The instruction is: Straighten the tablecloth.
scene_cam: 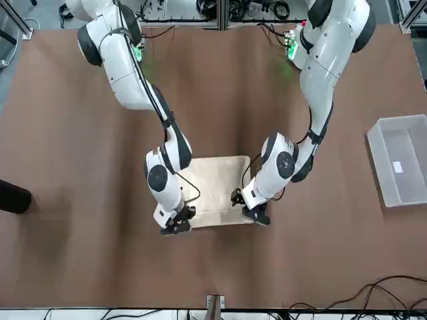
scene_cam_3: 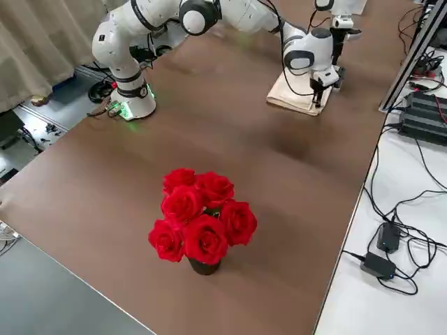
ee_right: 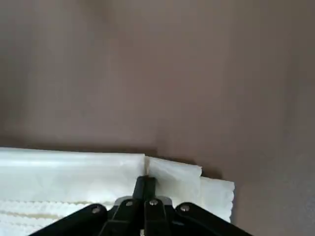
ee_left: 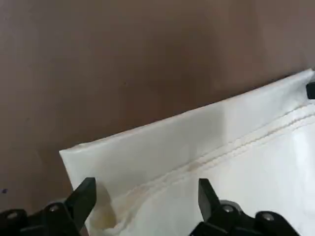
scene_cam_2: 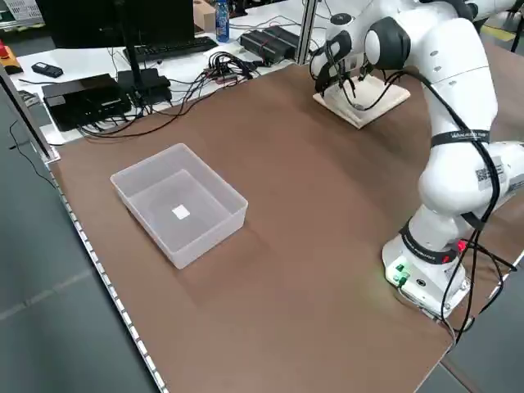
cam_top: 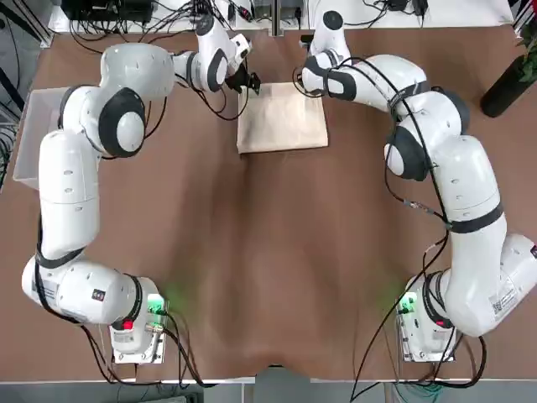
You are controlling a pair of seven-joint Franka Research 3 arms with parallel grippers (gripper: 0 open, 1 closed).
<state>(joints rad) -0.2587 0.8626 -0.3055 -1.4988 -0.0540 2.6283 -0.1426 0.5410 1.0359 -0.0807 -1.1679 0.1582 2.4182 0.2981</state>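
Note:
The cream tablecloth (cam_top: pixel 284 123) lies folded into a small rectangle at the far middle of the brown table. My left gripper (cam_top: pixel 251 82) is at its far left corner. In the left wrist view that gripper (ee_left: pixel 146 196) is open, its black fingers (ee_left: pixel 84 195) straddling the folded, stitched edge of the cloth (ee_left: pixel 221 142). My right gripper (cam_top: pixel 304 84) is at the far right corner. In the right wrist view it (ee_right: pixel 146 184) is shut, pinching the cloth's edge (ee_right: pixel 74 169), which puckers up at the tips. From the front, both grippers (scene_cam: pixel 245 207) (scene_cam: pixel 177 228) stand low on the cloth (scene_cam: pixel 213 183).
A clear plastic bin (cam_top: pixel 29 134) sits at the table's left edge, also seen from the left side (scene_cam_2: pixel 180 205). A bunch of red roses (scene_cam_3: pixel 201 213) in a dark vase stands at the far right. Cables and electronics lie beyond the far edge.

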